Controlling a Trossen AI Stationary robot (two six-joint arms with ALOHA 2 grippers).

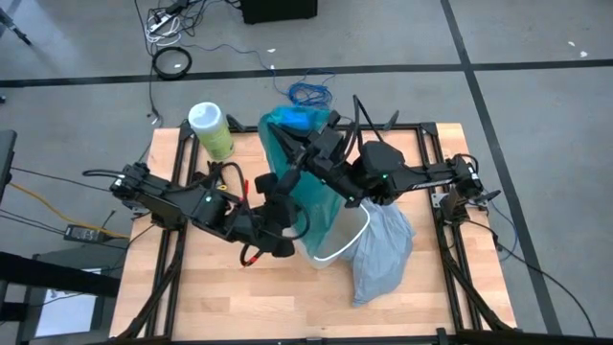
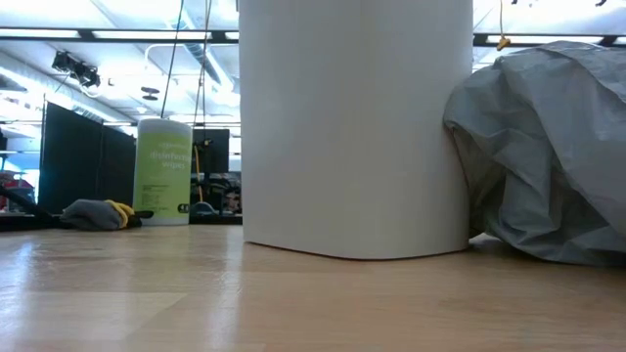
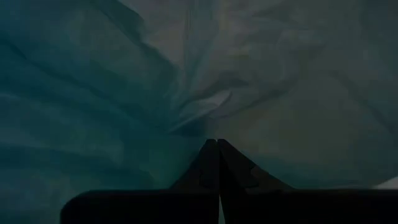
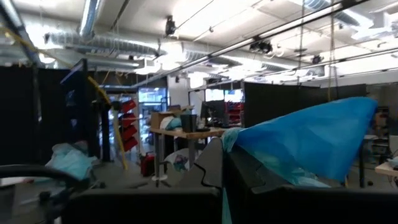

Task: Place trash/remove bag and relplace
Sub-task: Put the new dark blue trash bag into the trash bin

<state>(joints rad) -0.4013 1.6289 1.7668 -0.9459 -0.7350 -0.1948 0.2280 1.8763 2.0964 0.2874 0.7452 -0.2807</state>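
Teal plastic fills my left wrist view, where my left pincer point(image 3: 217, 155) is pinched shut on the teal bag point(image 1: 305, 196), hiding the white bin point(image 1: 337, 240) beneath. My right pincer point(image 4: 222, 163), also closed, grips that bag's far edge. Only from above and low do I see the grey bag point(image 1: 381, 251) slumped against the bin on the table point(image 1: 239, 287).

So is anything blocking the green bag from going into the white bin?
Nothing visible does. Both grippers, left and right, are shut on the green bag, holding it above the bin. The grey bag lies beside the bin.
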